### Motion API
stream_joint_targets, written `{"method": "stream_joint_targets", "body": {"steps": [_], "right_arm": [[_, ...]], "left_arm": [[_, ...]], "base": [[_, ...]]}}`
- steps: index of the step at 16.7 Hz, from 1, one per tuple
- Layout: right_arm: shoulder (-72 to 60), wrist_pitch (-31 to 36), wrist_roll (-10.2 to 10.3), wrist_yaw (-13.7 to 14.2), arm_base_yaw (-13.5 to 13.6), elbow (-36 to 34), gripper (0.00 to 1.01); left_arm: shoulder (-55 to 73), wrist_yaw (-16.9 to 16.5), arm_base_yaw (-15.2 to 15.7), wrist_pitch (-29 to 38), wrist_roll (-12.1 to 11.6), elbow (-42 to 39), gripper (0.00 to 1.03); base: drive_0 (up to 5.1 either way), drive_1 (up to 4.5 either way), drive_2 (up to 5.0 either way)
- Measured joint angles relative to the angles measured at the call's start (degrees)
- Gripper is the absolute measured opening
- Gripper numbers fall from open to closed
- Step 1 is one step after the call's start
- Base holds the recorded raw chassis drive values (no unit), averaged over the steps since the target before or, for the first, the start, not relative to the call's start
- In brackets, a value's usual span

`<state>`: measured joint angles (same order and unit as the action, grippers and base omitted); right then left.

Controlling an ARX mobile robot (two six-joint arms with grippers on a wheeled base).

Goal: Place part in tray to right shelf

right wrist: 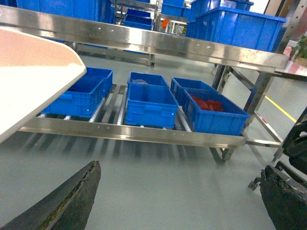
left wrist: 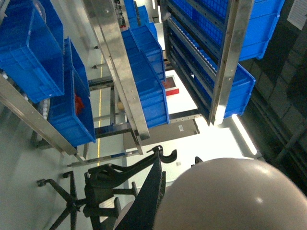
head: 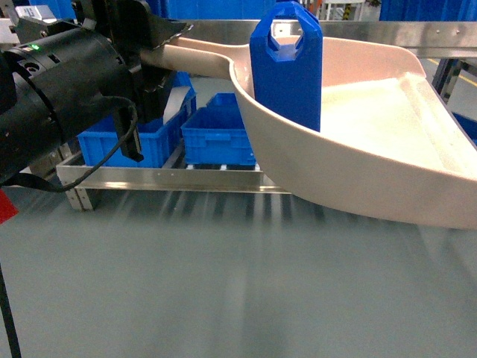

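1. Warehouse bay, grey floor [head: 223, 298], motion-streaked in the head view; steel racks ahead carrying blue crates [head: 216, 134] on a low roller lane.
2. Rack [right wrist: 144, 43] upper rail spans the far side; whether this is the right shelf I cannot tell.
3. Tray [head: 387, 149] held high, filling the right of the head view, lip to the right and near, handle running left into the left gripper [head: 153, 52]. Gripper looks clamped on the handle.
4. Part [head: 287, 67] stands upright inside the tray near the handle end, against the back wall.
5. Right gripper [right wrist: 177, 196]: fingers spread wide, nothing between them.
6. Judgement: carry phase. Keep the lip level or slightly raised, so the upright part neither tips nor slides out; move slowly and clear the rail.
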<state>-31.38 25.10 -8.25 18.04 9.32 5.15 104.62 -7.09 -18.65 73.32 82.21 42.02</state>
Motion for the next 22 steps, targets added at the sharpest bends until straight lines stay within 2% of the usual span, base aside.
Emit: {"method": "stream_joint_targets", "body": {"steps": [22], "right_arm": [[0.0, -0.2, -0.2, 0.0, 0.0, 0.0, 0.98]], "left_arm": [[0.0, -0.2, 0.0, -0.2, -0.1, 0.0, 0.13]], "base": [[0.0, 0.0, 0.0]]}}
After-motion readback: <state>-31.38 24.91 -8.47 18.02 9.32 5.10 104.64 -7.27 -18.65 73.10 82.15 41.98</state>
